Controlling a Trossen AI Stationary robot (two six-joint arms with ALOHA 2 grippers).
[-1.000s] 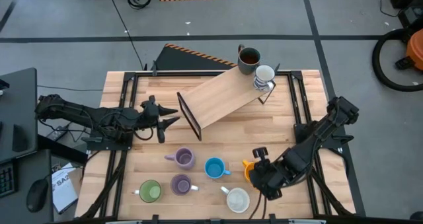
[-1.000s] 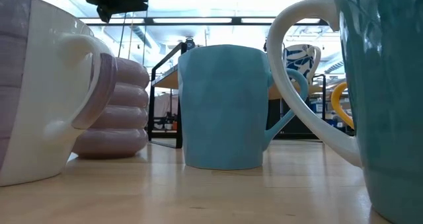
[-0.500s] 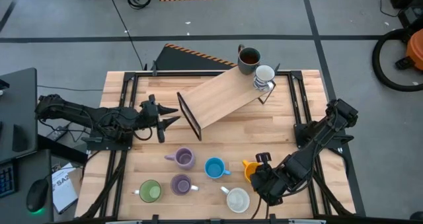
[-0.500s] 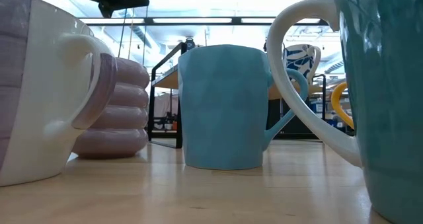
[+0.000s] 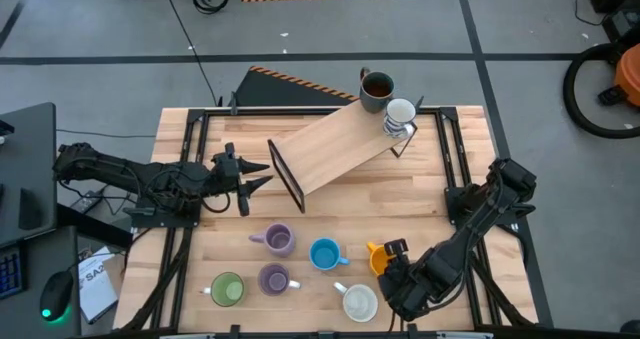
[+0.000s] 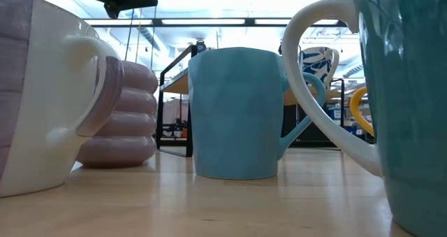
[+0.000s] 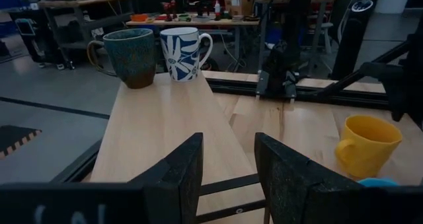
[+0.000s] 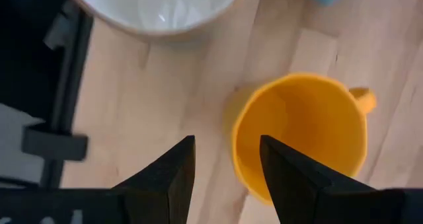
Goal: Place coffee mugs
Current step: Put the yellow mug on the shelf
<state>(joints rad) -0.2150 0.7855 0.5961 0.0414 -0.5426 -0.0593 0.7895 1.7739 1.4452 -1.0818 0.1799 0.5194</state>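
Eight mugs on the wooden table [image 5: 420, 194]. Dark grey-brown mug [image 5: 376, 89] and white patterned mug [image 5: 400, 113] stand at the far end of a tilted wooden board [image 5: 330, 149]. Near the front edge: two purple mugs [image 5: 278, 240] [image 5: 275, 279], green mug [image 5: 227, 290], blue mug [image 5: 325, 254], plain white mug [image 5: 359, 302] and orange mug [image 5: 379, 258]. Right gripper [image 8: 221, 161], fingers parted and empty, hangs directly over the orange mug's rim. Left gripper [image 5: 252, 179], also spread and empty, waits near the board's lower end.
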